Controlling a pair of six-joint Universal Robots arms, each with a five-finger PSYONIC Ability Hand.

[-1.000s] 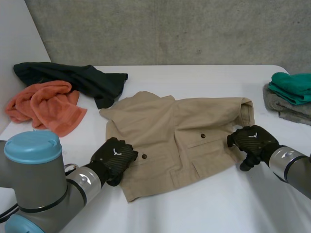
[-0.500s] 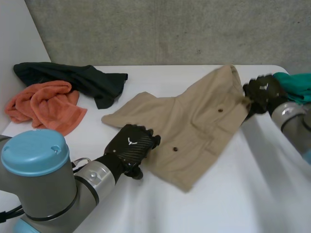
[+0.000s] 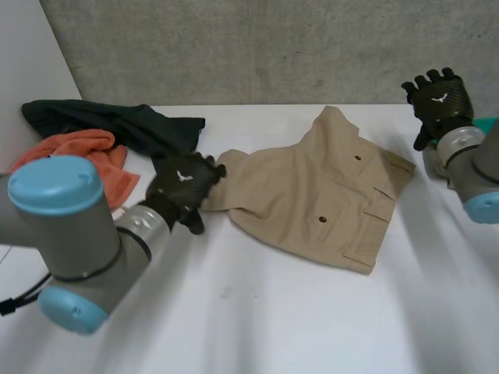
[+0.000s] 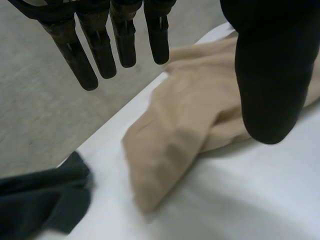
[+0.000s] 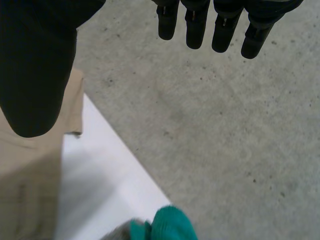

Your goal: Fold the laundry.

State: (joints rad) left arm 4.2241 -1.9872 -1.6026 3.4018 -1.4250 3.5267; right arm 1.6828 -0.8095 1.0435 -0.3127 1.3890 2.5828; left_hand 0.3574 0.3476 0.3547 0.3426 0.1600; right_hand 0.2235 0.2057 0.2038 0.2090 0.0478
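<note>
Tan shorts [image 3: 327,202] with buttoned pockets lie spread across the middle of the white table [image 3: 257,327]. My left hand [image 3: 183,185] hovers at their left end with its fingers straight and nothing in its grasp. In the left wrist view the thumb [image 4: 265,75] and fingers [image 4: 100,50] stand apart above the tan cloth [image 4: 175,135]. Raised over the table's back right corner, my right hand [image 3: 438,100] is open and empty. Its thumb [image 5: 35,65] hangs above the shorts' edge [image 5: 25,200].
A dark green garment [image 3: 117,125] and an orange towel [image 3: 86,148] lie at the back left, close behind my left hand. A teal cloth [image 3: 491,125] sits at the right edge, beside my right arm. The table's front half is bare.
The right hand swung the shorts' right side up and back, let go and rose. The left hand slid back and left, then opened. The shorts now lie farther back, turned.
</note>
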